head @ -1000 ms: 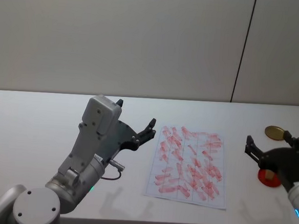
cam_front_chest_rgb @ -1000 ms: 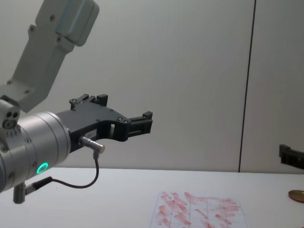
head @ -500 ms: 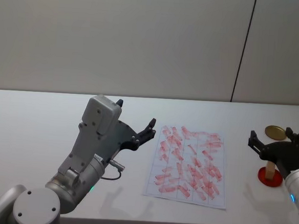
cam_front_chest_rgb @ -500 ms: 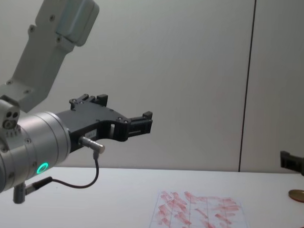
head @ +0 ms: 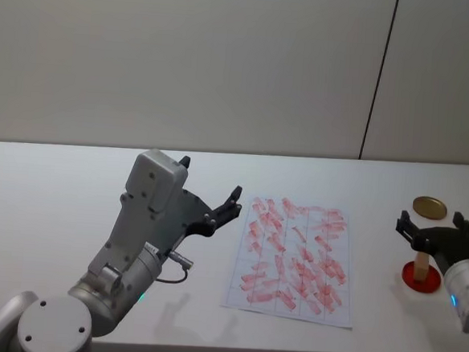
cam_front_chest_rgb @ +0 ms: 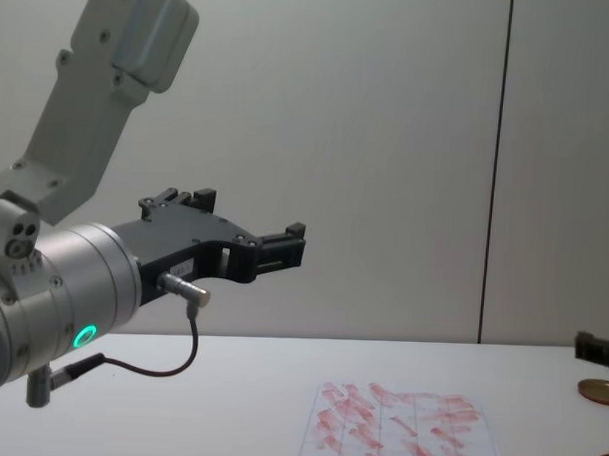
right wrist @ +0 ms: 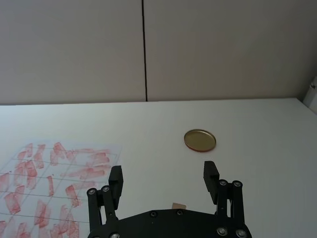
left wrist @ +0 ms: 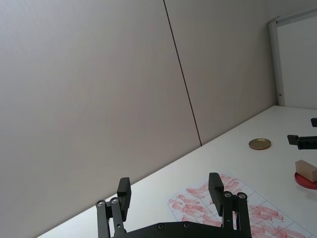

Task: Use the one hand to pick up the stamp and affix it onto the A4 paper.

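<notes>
Your right gripper [head: 430, 228] hangs right by the stamp [head: 423, 265] near the worktop's right edge, jaws apart ready to grab it; the left gripper [left wrist: 170, 184] sits parked, jaws apart.

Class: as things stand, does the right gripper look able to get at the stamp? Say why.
Probably yes. The right gripper hangs open just above the stamp, which stands upright on its red base, and nothing lies between them.
</notes>
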Controlling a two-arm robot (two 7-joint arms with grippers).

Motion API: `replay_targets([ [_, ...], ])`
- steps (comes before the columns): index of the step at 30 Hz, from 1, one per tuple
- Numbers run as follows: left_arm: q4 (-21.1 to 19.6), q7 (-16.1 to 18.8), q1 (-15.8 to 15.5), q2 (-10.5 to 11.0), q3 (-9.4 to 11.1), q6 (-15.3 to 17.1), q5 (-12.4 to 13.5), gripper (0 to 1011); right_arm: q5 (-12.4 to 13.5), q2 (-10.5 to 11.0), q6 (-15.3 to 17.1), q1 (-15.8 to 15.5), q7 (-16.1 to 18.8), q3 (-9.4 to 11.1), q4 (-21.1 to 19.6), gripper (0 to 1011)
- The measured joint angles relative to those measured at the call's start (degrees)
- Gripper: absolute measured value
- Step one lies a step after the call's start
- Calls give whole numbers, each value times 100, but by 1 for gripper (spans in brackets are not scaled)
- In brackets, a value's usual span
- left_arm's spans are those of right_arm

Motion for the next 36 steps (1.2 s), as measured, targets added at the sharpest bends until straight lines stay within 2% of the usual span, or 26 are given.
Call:
replay_targets([
  [15, 0, 0, 0, 0, 0, 0, 0, 993, 308, -187, 233, 459, -174, 62, 885, 1001],
  [24, 0, 1, 0, 0, 0, 0, 0, 993, 436, -290, 424, 650, -275, 54, 1246, 1001],
  [28, 0, 0, 0, 0, 0, 0, 0, 993, 485, -329, 508, 719, -326, 50, 1388, 950],
  [34, 0, 1, 0, 0, 0, 0, 0, 993, 556, -383, 672, 805, -420, 49, 1546, 795],
  [35, 0, 1, 0, 0, 0, 0, 0, 993, 573, -393, 717, 822, -447, 48, 1580, 740],
  [36, 0, 1, 0, 0, 0, 0, 0, 993, 573, -393, 717, 822, -447, 48, 1580, 740],
])
